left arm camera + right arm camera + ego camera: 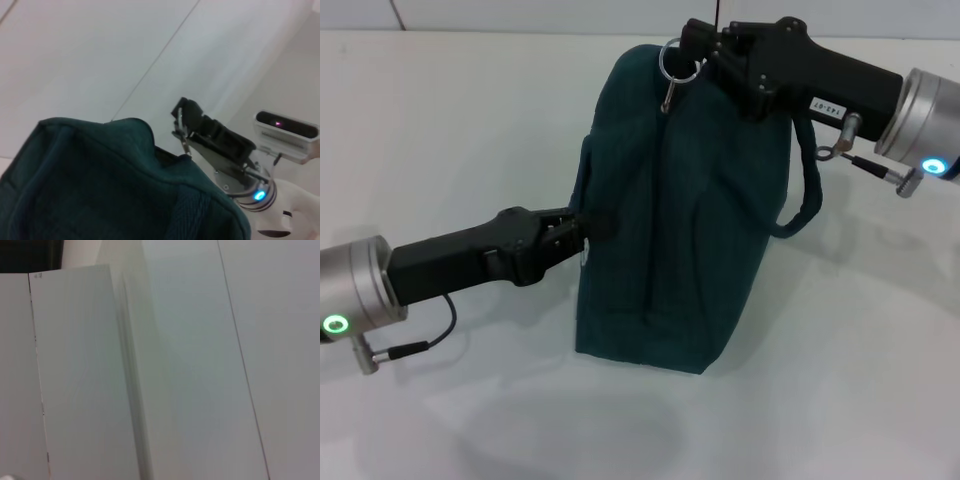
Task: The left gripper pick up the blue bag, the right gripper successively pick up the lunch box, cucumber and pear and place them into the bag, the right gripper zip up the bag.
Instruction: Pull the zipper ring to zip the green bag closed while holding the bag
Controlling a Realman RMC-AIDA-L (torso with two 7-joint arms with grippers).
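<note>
The blue bag (680, 220) stands upright on the white table, its top closed. My left gripper (588, 230) is shut on the fabric at the bag's left side, about mid-height. My right gripper (692, 55) is at the bag's top far corner, shut on the ring-pull zipper (676, 62), which hangs from its tips. The left wrist view shows the bag's top (100, 185) close up, with the right gripper (181, 122) beyond it. The lunch box, cucumber and pear are out of view. The right wrist view shows only pale wall panels.
One loop handle (810, 200) hangs down the bag's right side under the right arm. The white table (840, 380) spreads all around the bag. A white wall stands behind it.
</note>
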